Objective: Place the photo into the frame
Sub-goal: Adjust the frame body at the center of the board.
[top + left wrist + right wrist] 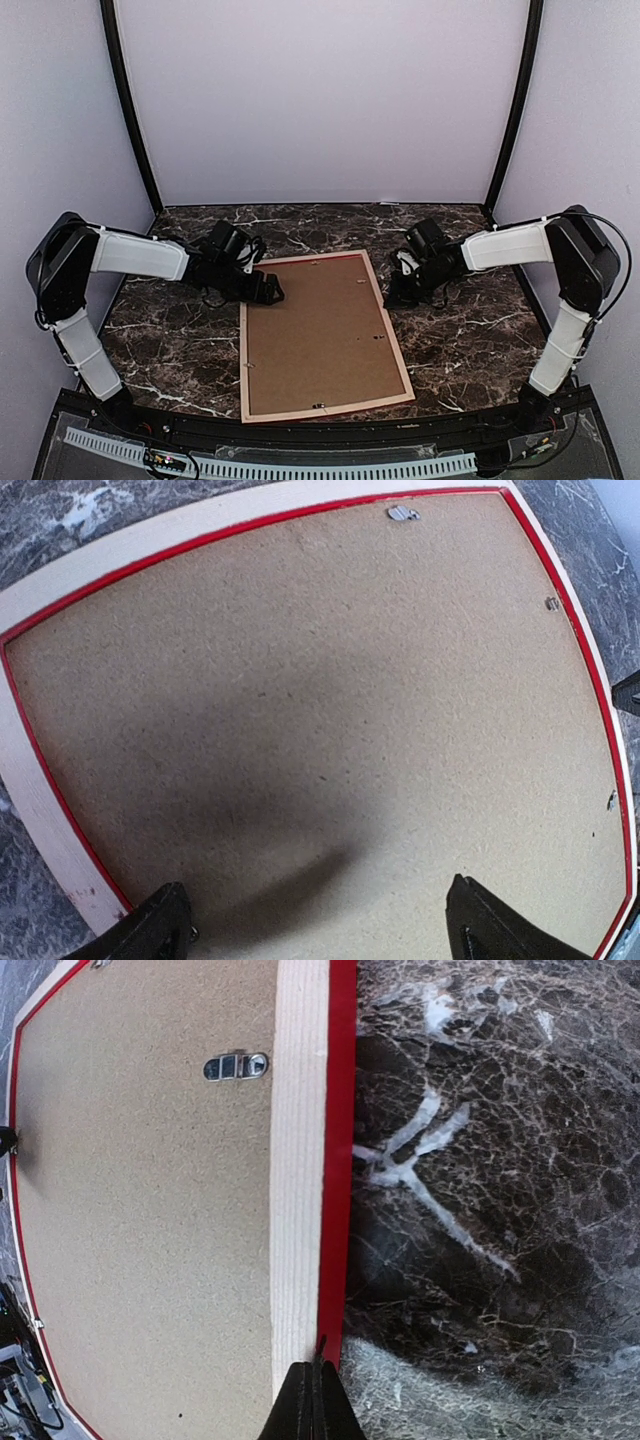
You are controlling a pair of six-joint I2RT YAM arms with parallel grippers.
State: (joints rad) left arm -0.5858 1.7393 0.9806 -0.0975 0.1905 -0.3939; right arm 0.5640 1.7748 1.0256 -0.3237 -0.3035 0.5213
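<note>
Item 1. Frame (pixel 300 1210): we record it lying face down at the middle of the tabletop (pixel 480 330), slightly askew, with the pale wood back up and the red outer edge showing along its sides.

Item 2. Backing board (pixel 318 335): plain brown, it sits inside the frame and fills the opening. A small metal clip (pixel 236 1066) lies on it just beside the right rail.

Item 3. Photo: we cannot see it in any view, so we cannot tell where it is.

Item 4. Left gripper (pixel 268 290): jaws spread wide with nothing between them. It sits over the board at the frame's left side, near the far corner. We cannot tell whether the fingertips touch the board.

Item 5. Right gripper (pixel 318 1390): jaws pressed together, holding nothing. Its tip is at the frame's right rail, where the pale wood meets the red edge. We cannot tell whether it touches.

Item 6. The two grippers face each other across the frame's far half.
</note>
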